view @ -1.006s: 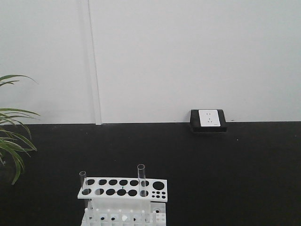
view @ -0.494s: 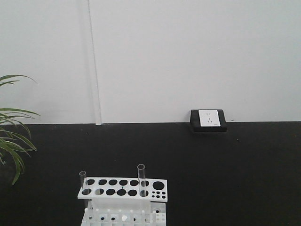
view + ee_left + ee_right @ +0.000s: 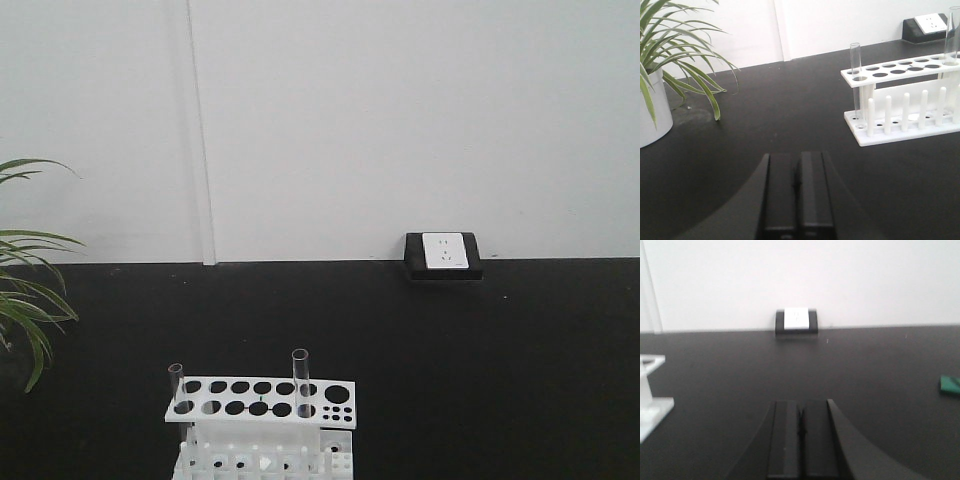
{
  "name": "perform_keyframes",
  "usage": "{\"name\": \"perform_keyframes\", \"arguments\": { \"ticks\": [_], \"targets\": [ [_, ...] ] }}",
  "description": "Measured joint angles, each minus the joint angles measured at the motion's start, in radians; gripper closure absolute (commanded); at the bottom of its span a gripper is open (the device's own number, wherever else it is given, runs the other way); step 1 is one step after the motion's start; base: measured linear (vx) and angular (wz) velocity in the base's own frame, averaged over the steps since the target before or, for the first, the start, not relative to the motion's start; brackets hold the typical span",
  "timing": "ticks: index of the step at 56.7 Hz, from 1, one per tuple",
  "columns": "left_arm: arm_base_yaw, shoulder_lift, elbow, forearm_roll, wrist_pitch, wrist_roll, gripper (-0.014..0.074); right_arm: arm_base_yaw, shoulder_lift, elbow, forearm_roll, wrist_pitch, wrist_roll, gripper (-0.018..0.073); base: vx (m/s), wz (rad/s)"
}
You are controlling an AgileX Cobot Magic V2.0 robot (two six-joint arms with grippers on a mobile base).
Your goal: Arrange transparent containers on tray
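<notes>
Black tabletop (image 3: 765, 120) carries a white rack (image 3: 905, 107) whose test tubes (image 3: 855, 75) stand upright, ahead and right of the left tool (image 3: 798, 195), likely the nearer one; it and the right tool (image 3: 801, 440) are both pressed together, empty, and no tray shows.

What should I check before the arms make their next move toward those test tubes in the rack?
1. Left tool open for a grasp: not ok, it is shut.
2. Right tool open: not ok, it is shut.
3. Tubes upright: ok, the near tube and the far tube both stand in the white rack.
4. Way from left tool to near tube: ok, nothing lies between them in the left wrist view.
5. Tray located: cannot tell, no view shows it.
</notes>
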State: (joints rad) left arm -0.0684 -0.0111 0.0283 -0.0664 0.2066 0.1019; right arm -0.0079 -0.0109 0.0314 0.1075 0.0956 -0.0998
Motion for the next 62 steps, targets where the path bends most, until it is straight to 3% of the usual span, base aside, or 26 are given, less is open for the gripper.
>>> {"name": "perform_keyframes", "arguments": {
  "ticks": [7, 17, 22, 32, 47, 62],
  "targets": [
    [0.0, 0.0, 0.003, 0.004, -0.077, 0.0, 0.0603, 0.0, 0.0, 0.0, 0.0, -0.153, 0.0, 0.0571, 0.0, 0.0],
    [0.0, 0.0, 0.005, 0.002, -0.406, 0.0, 0.0603, 0.0, 0.0, -0.001, 0.003, -0.307, 0.0, 0.0571, 0.0, 0.0],
    [0.0, 0.0, -0.031, -0.013, -0.479, 0.0, 0.0603, 0.0, 0.0, -0.027, 0.003, -0.306, 0.0, 0.0571, 0.0, 0.0],
    [0.0, 0.037, -0.27, -0.041, -0.394, 0.014, 0.0603, 0.0, 0.03, -0.211, 0.0, -0.31, -0.031, 0.0571, 0.0, 0.0],
    [0.0, 0.402, -0.699, -0.041, -0.28, 0.054, 0.0603, 0.0, 0.379, -0.627, -0.001, -0.314, -0.077, 0.0571, 0.0, 0.0],
    [0.0, 0.732, -0.854, -0.041, -0.276, 0.057, 0.0603, 0.0, 0.727, -0.844, -0.001, -0.297, -0.056, 0.0571, 0.0, 0.0]
  ]
}}
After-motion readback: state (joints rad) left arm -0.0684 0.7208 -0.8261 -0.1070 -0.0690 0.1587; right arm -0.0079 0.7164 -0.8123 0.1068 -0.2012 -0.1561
